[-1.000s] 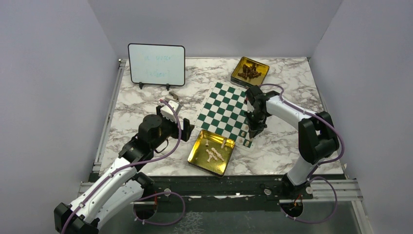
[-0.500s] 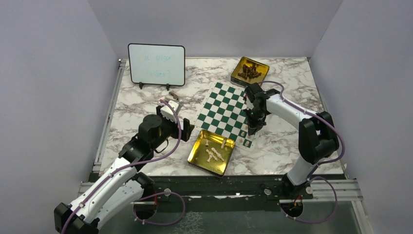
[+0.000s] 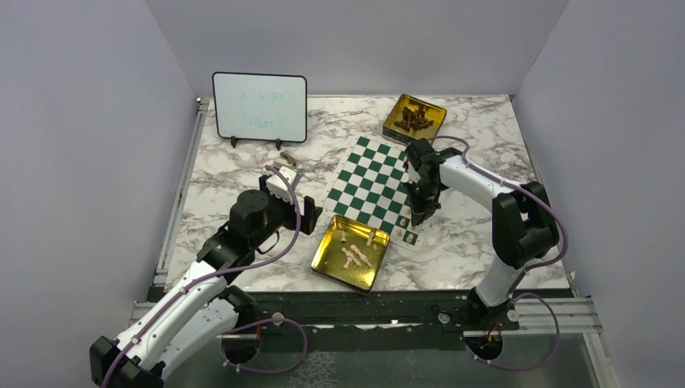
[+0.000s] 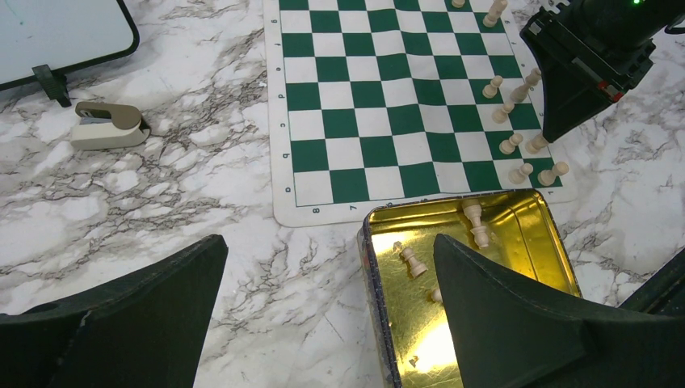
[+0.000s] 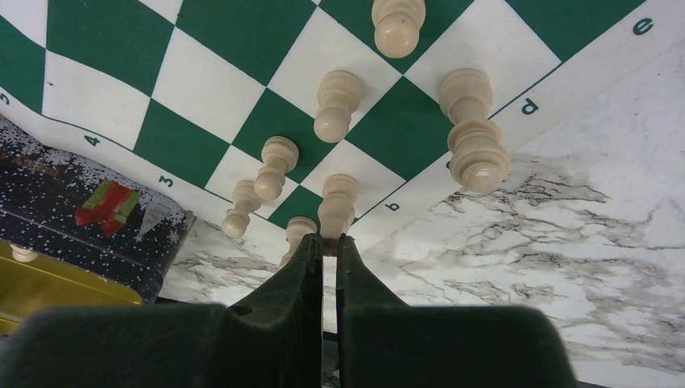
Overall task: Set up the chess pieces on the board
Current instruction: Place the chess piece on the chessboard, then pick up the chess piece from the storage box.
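Note:
The green and white board [image 3: 371, 182] lies mid-table. Several cream chess pieces [image 4: 517, 145] stand along its near right edge. My right gripper [image 5: 329, 241] is over that edge, shut on the top of one cream piece [image 5: 338, 206] that stands on a white square at the board's corner. It shows in the top view too [image 3: 420, 214]. More cream pieces [image 4: 412, 260] lie in the near gold tin [image 4: 373, 267]. My left gripper [image 4: 327, 242] is open and empty, held above the marble just left of this tin.
A second gold tin [image 3: 414, 117] with dark pieces sits behind the board. A whiteboard [image 3: 259, 107] stands at the back left, with a small tan stapler [image 4: 107, 125] on the marble in front of it.
My right arm has shifted slightly at the board's near right corner. My left arm has not moved.

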Controlling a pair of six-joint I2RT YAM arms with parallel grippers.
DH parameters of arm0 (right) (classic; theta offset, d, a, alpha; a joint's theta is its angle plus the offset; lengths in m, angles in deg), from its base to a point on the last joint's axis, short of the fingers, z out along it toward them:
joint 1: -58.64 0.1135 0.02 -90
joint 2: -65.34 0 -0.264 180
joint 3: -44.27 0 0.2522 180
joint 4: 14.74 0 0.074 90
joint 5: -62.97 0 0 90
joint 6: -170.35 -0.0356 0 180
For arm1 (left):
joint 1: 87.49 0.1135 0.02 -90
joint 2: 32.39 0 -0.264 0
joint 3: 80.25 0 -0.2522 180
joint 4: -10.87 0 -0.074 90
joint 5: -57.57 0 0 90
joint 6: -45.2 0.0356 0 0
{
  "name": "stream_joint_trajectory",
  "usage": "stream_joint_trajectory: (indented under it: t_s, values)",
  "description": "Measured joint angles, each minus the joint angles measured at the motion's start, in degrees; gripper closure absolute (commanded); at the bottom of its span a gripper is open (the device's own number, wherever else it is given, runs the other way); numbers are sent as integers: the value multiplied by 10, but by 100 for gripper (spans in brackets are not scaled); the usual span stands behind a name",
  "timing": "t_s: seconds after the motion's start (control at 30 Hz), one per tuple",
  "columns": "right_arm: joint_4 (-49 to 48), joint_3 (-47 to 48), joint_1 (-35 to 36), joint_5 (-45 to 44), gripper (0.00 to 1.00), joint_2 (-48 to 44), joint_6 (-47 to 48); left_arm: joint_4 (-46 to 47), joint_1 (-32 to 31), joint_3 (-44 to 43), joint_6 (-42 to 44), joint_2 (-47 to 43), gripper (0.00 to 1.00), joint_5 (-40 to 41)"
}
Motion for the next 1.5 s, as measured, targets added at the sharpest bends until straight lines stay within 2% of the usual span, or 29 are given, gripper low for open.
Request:
stream_joint_trajectory:
  t_s: [0.17,0.47,0.7,0.87,1.03,1.2,1.5]
  values:
    - [0,0,-1,0,78,1,0,0,0,0,0,-1,1,0]
    - [-1,0,-1,0,71,12,0,0,0,3,1,-3,1,0]
    - [0,5,-1,-2,60,12,-3,0,0,3,0,-6,1,0]
    - [2,16,-1,-4,56,3,-7,-7,0,1,-14,4,1,7]
    - [10,21,-1,-8,55,-35,-16,-35,0,-17,-25,34,2,17]
    - [5,21,-1,-7,48,-97,-28,-54,0,-32,-38,46,10,9]
    - [-87,-60,-1,31,36,-243,-54,-90,0,-114,-95,115,20,-40]
